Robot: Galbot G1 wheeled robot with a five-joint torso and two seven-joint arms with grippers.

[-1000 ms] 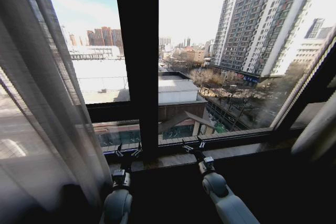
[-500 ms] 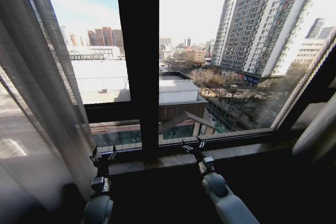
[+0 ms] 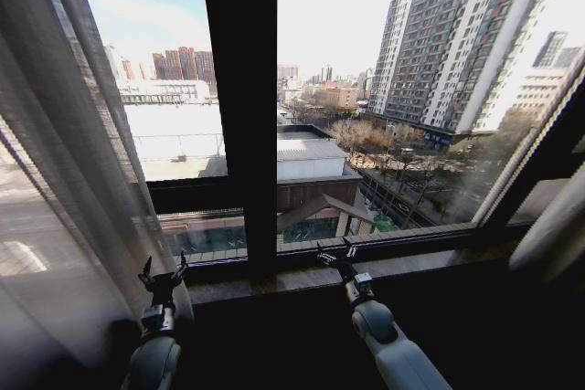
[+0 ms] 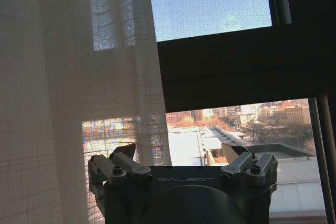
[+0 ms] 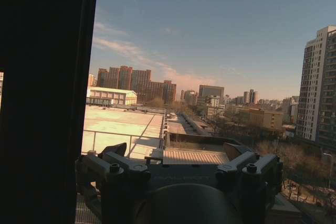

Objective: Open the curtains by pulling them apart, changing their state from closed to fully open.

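Note:
The left curtain (image 3: 64, 207), sheer and pleated, hangs over the left part of the window; its edge falls to about the sill. My left gripper (image 3: 163, 269) is open at that edge, low by the sill. In the left wrist view the left gripper (image 4: 178, 153) has its jaws wide apart, and the curtain (image 4: 68, 87) lies behind one fingertip (image 4: 125, 151). The right curtain (image 3: 551, 224) is bunched at the far right edge. My right gripper (image 3: 336, 254) is open over the sill near the window's middle, holding nothing; the right gripper (image 5: 176, 150) faces the glass.
A thick black frame bar (image 3: 238, 107) splits the window down the middle, with a horizontal bar (image 3: 187, 194) low on the left pane. The dark sill (image 3: 420, 258) runs under both grippers. City buildings show through the glass.
My left gripper has moved left along the sill, from near the middle bar to the left curtain's edge. The right arm has not moved.

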